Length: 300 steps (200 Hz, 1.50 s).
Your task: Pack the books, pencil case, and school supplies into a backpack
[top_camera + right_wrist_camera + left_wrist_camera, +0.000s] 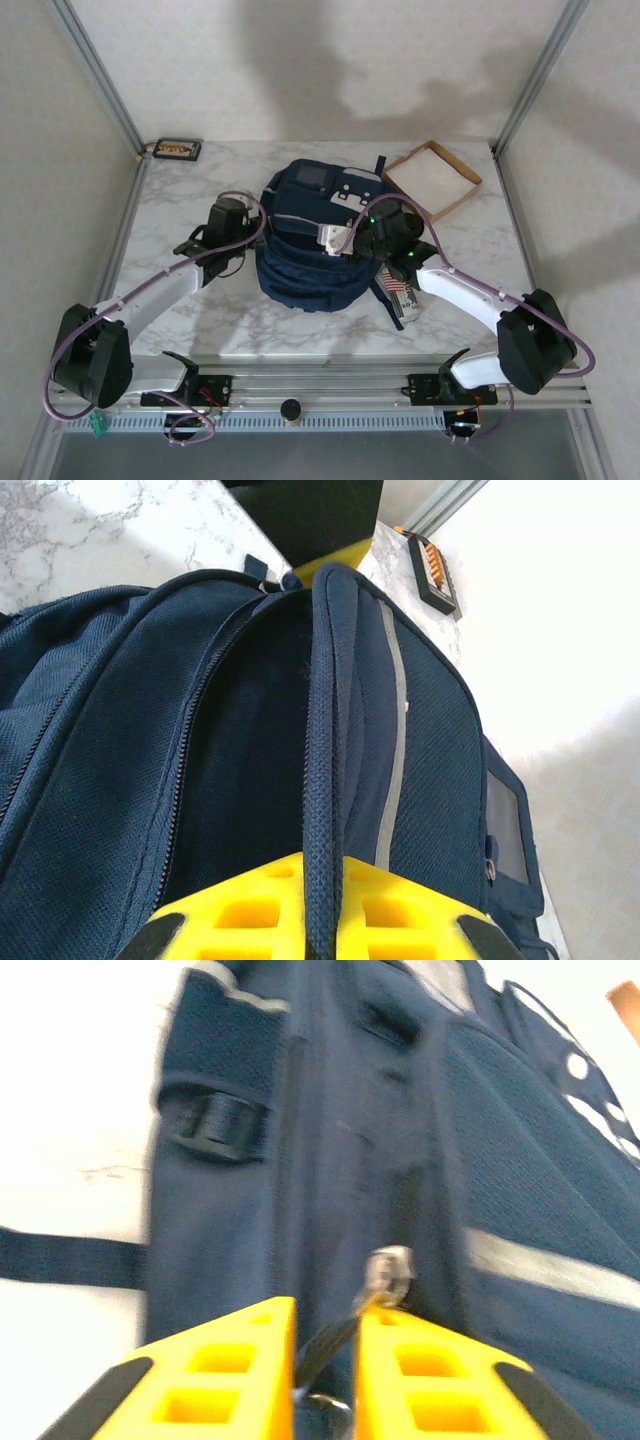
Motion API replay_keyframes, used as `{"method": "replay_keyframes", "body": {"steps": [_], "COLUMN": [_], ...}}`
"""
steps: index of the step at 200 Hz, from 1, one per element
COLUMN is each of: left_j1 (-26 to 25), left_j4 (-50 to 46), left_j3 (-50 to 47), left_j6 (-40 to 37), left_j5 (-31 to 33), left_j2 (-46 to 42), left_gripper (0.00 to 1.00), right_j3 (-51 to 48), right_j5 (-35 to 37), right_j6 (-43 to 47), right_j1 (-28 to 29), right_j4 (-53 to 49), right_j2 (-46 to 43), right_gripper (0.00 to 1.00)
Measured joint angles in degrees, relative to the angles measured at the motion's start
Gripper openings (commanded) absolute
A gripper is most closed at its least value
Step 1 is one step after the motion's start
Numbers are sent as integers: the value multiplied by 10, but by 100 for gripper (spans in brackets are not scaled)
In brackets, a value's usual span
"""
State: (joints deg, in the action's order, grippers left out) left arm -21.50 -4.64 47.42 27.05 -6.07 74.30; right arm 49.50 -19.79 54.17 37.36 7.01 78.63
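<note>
At the middle of the marble surface (160, 200), seen from the overhead camera, the navy backpack (305, 270) lies flat with both arms reaching in to it. The left end effector (250, 232) is at its left flank and the right end effector (352, 240) at its upper right side. A shallow cardboard tray (432, 178) sits at the back right, apart from the bag, and a small dark case (178, 150) holding orange things rests in the back left corner. A red-and-white striped item (400, 295) lies under the right arm, just beside the bag; I cannot tell what it is.

From the left wrist, the left end effector (327, 1310) has its yellow fingers drawn close together, pinching the dark tab of a zipper pull (388, 1275) on the backpack (520, 1160). A pale stripe (550, 1270) crosses the fabric to the right.

From the right wrist, the right end effector (320, 865) is pressed together on a corded rim of the backpack (100, 780), which rises between its fingers. The pale stripe (395, 730) runs alongside that rim. Beyond the bag are the left end effector (335, 560) and the dark case (432, 575).
</note>
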Motion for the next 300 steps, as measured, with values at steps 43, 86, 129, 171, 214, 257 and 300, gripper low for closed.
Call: {"method": "replay_keyframes", "body": {"steps": [43,86,129,171,214,257,300], "left_j1": [24,-34,-71,-84,-84,-84,-92], "left_j4": [-40,-46,-76,-91,-77,-75,-52], "left_j3": [-30,-32,-18,-14,-12,-4,-30], "left_j6": [-23,-59,-101,-110,-70,-9,45], "left_j5": [116,145,150,152,151,118,60], "left_j2": [-106,-140,-118,-118,-83,-18,-18], "left_gripper": [57,67,77,84,87,87,82], "right_j3": [24,26,-15,-100,-100,46,186], "right_j5": [-20,-27,-37,17,149,140,83], "right_j6": [-27,-59,-168,-431,-738,-903,-939], "right_j1": [-7,-8,-8,-22,-78,-123,-119], "right_j4": [-26,-30,2,71,23,-86,-145], "right_j2": [6,8,-63,-189,-195,35,216], "right_gripper": [0,26,59,99,99,99,99]}}
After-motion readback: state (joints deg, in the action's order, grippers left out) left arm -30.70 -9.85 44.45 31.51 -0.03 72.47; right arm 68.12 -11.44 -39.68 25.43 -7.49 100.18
